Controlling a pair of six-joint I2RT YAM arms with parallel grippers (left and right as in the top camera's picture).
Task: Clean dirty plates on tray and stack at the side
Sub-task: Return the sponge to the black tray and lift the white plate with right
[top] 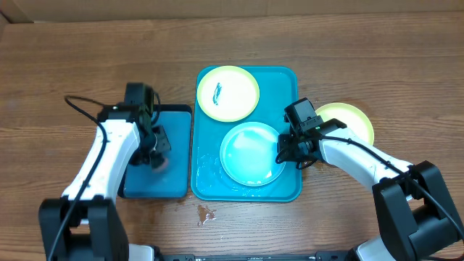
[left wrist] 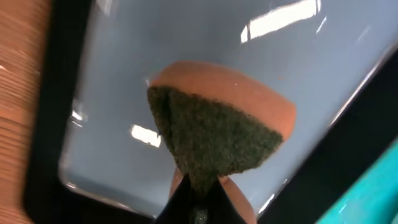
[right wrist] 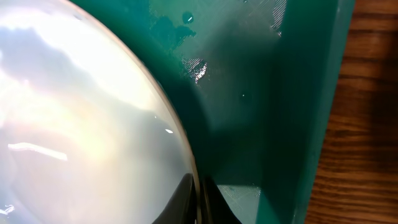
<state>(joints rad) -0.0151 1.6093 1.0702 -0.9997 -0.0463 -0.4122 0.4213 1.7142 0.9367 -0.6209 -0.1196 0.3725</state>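
Left fingers (left wrist: pixel 184 198) pinch sponge (left wrist: pixel 217 134); right fingers (right wrist: pixel 181 198) pinch plate (right wrist: pixel 81 124)

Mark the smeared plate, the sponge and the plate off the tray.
smeared plate (top: pixel 228 93): overhead, its centre.
sponge (left wrist: pixel 217 134): left wrist, dark scrub face.
plate off the tray (top: pixel 354 118): overhead, bare upper part.

Teal tray (top: pixel 283 80) at mid-desk, wet. Inside, blue-smeared yellow-green plate (top: pixel 228 92) toward far edge, pale blue plate (top: pixel 251 154) toward near edge. Another yellow-green plate (top: pixel 353 117) outside, toward right edge.
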